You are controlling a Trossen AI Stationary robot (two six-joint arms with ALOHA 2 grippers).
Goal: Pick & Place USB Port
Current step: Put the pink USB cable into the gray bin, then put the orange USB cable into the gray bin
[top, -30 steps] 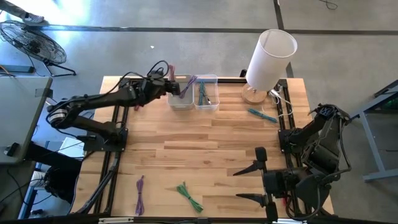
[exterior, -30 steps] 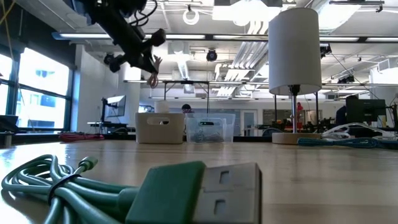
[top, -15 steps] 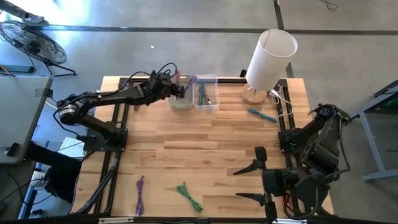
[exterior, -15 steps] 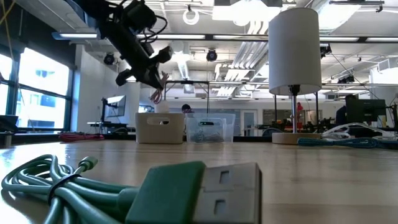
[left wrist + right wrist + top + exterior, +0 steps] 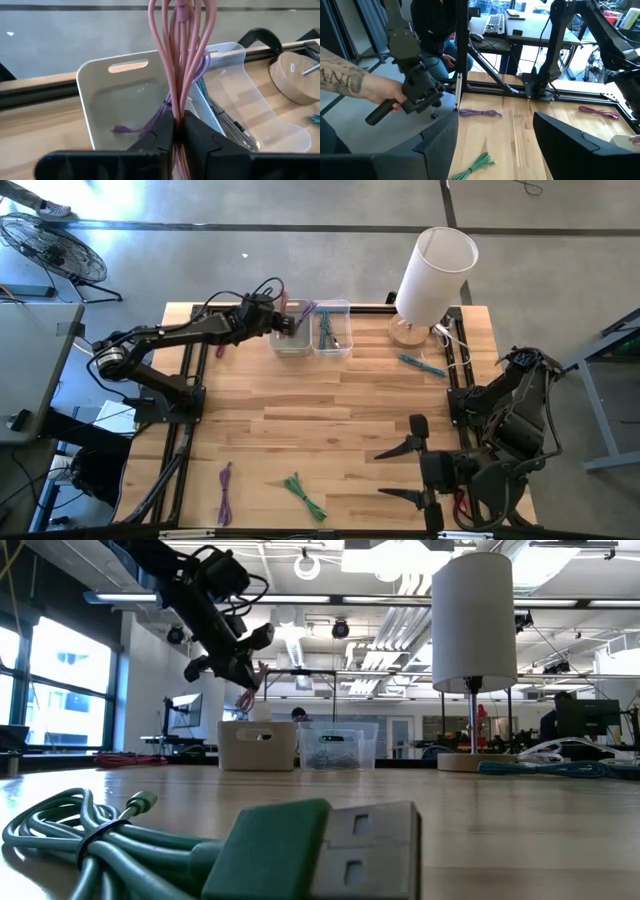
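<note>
My left gripper [image 5: 285, 323] is shut on a coiled pink USB cable [image 5: 177, 60]. It hovers over the white bin [image 5: 290, 340] at the table's far side, and it also shows in the low view [image 5: 238, 665]. The white bin [image 5: 100, 95] holds a purple cable [image 5: 150, 117]. A clear bin [image 5: 332, 330] with greenish cables stands right of it. A purple cable [image 5: 225, 490] and a green cable [image 5: 305, 496] lie near the table's front edge. My right gripper [image 5: 405, 475] is open and empty at the near right. My left gripper pinches the pink cable's bundled loops [image 5: 176, 112] between its two fingers, several strands together. The fingers slant down over the white bin. The loops [image 5: 248, 695] hang below the gripper, clear of the bin.
A white lamp [image 5: 430, 275] stands at the far right, with a blue cable [image 5: 422, 365] beside its base. Another pink cable [image 5: 597, 111] lies on the table's left part. A person's tattooed forearm [image 5: 355, 85] holds a handle beyond the table.
My left gripper has gone down, over the white bin. It has stayed shut on the pink cable, which now hangs lower, closer to the bin.
</note>
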